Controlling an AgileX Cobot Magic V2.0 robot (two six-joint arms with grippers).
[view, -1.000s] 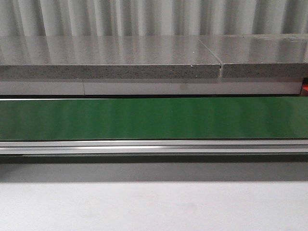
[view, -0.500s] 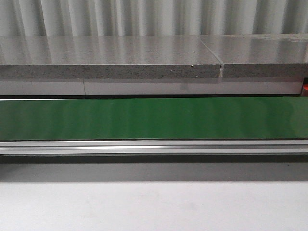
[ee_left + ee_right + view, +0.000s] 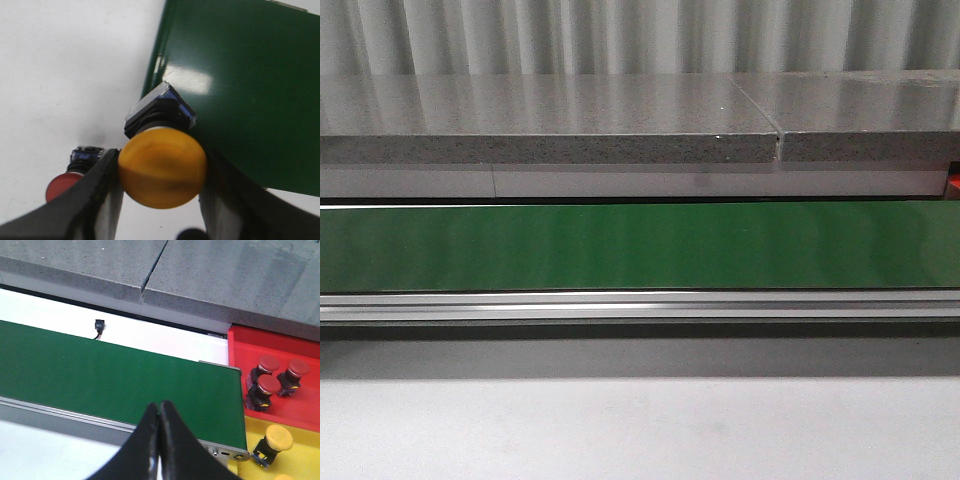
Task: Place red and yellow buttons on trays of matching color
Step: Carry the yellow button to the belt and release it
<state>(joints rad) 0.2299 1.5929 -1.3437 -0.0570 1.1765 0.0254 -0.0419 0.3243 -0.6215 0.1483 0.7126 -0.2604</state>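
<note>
In the left wrist view my left gripper (image 3: pixel 162 167) is shut on a yellow button (image 3: pixel 162 167) with a black base, held at the edge of the green belt (image 3: pixel 240 85). A red button (image 3: pixel 67 181) lies on the white table just beside one finger. In the right wrist view my right gripper (image 3: pixel 159 415) is shut with nothing in it, over the belt's (image 3: pixel 115 380) near rail. The red tray (image 3: pixel 280 352) holds three red buttons (image 3: pixel 269 385). The yellow tray (image 3: pixel 300 460) holds a yellow button (image 3: pixel 278 438), and another shows at the frame edge. Neither gripper shows in the front view.
The green conveyor belt (image 3: pixel 640 245) runs across the front view with an aluminium rail (image 3: pixel 640 303) before it and a grey stone ledge (image 3: pixel 550 125) behind. White table (image 3: pixel 640 430) lies in front. A small black connector (image 3: pixel 99 327) sits on the white strip behind the belt.
</note>
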